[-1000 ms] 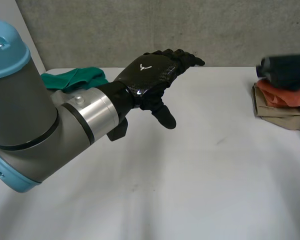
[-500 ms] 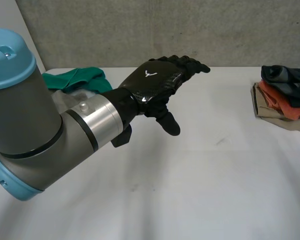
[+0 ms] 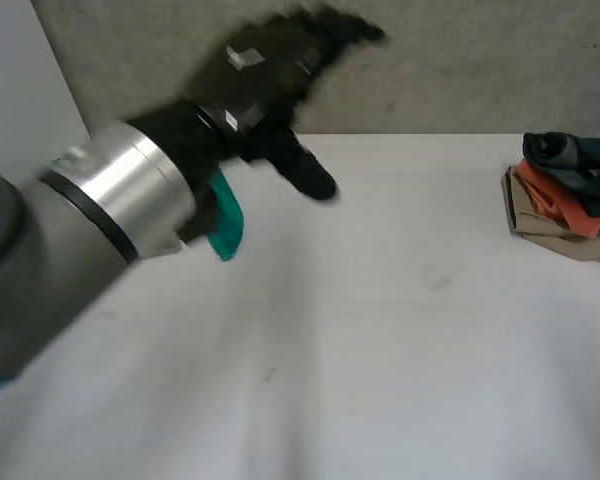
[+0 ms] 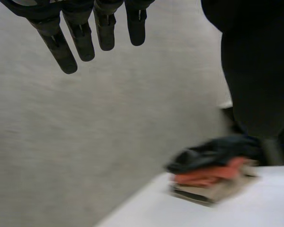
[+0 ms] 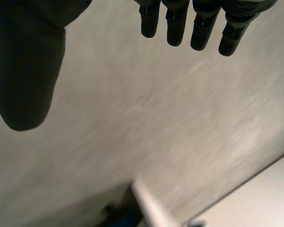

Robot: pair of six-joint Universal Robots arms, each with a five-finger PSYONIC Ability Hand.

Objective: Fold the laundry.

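My left hand (image 3: 270, 70) is raised above the table's far left, open, with straight fingers and the thumb spread and nothing in it. In the left wrist view its fingers (image 4: 80, 33) and thumb (image 4: 255, 71) point at the grey wall, with the folded stack (image 4: 213, 175) beyond them. That stack (image 3: 565, 195) lies at the table's right edge: a dark garment on top, an orange one, then a beige one. A green cloth (image 3: 225, 225) peeks out from behind my left forearm. My right hand (image 5: 201, 28) is open too, facing the wall and holding nothing.
The white table (image 3: 380, 330) spreads out in front of me. A grey wall (image 3: 460, 60) runs behind its far edge. The table's edge (image 5: 265, 198) lies below my right hand.
My left arm has swung up and back to the left, now covering most of the green cloth. The dark garment, blurred a second ago, lies still on the stack.
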